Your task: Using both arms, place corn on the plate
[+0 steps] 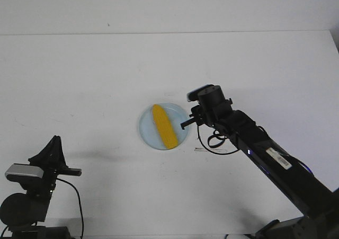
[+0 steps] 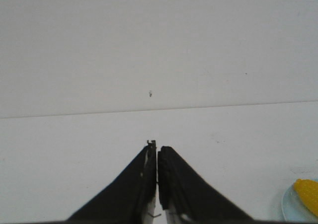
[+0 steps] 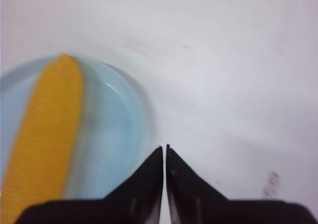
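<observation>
The yellow corn (image 1: 164, 125) lies inside the pale blue plate (image 1: 148, 132) at the middle of the white table, its pointed end toward the far side. My right gripper (image 1: 184, 125) is shut and empty, hovering just beside the plate's right rim. In the right wrist view the corn (image 3: 44, 139) and the plate (image 3: 117, 134) sit beside the shut gripper (image 3: 164, 147). My left gripper (image 1: 55, 139) is shut and empty, raised near the table's front left, far from the plate. In the left wrist view its tips (image 2: 157, 145) are together, and the corn's end (image 2: 308, 191) and plate rim (image 2: 287, 206) show at the edge.
A small thin white strip (image 1: 204, 149) lies on the table just right of the plate, under the right arm. The table's far edge meets a white wall (image 1: 169, 8).
</observation>
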You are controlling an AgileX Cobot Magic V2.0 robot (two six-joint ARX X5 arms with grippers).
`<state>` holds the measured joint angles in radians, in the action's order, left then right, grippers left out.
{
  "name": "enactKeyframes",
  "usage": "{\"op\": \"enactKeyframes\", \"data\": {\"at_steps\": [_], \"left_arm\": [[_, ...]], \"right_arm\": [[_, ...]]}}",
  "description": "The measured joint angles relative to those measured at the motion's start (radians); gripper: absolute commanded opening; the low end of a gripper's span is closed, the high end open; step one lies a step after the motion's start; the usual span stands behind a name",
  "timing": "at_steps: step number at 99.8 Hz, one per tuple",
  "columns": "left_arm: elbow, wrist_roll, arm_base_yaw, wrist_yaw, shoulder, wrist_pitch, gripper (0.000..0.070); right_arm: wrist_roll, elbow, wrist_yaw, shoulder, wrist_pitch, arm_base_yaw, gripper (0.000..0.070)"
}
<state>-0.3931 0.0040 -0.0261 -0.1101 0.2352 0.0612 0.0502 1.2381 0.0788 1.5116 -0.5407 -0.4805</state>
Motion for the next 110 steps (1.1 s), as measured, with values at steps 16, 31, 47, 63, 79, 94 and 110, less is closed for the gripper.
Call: {"op": "enactKeyframes", "data": {"at_steps": [16, 31, 47, 63, 79, 94, 110], "left_arm": [[0.0, 0.0, 0.0, 0.0, 0.0, 0.0, 0.0001], [0.0, 0.0, 0.0, 0.0, 0.0, 0.0, 0.0001], [0.0, 0.0, 0.0, 0.0, 0.0, 0.0, 0.0001], [0.0, 0.0, 0.0, 0.0, 0.0, 0.0, 0.0001], [0.0, 0.0, 0.0, 0.0, 0.0, 0.0, 0.0001], [0.0, 0.0, 0.0, 0.0, 0.0, 0.0, 0.0001], [0.0, 0.0, 0.0, 0.0, 0.0, 0.0, 0.0001]], "right_arm": [[-0.024, -0.187, 0.0, -0.148, 0.085, 0.092, 0.0011], [-0.044, -0.311, 0.0, -0.286, 0.133, 0.204, 0.0011], [-0.066, -0.43, 0.0, -0.412, 0.2, 0.326, 0.001], [-0.075, -0.556, 0.001, -0.57, 0.257, 0.451, 0.001], [-0.076, -0.682, 0.001, -0.739, 0.328, 0.529, 0.0011], [-0.042, -0.789, 0.0, -0.885, 0.451, 0.547, 0.0011], [-0.015, -0.821, 0.0, -1.035, 0.458, 0.546, 0.0011]]}}
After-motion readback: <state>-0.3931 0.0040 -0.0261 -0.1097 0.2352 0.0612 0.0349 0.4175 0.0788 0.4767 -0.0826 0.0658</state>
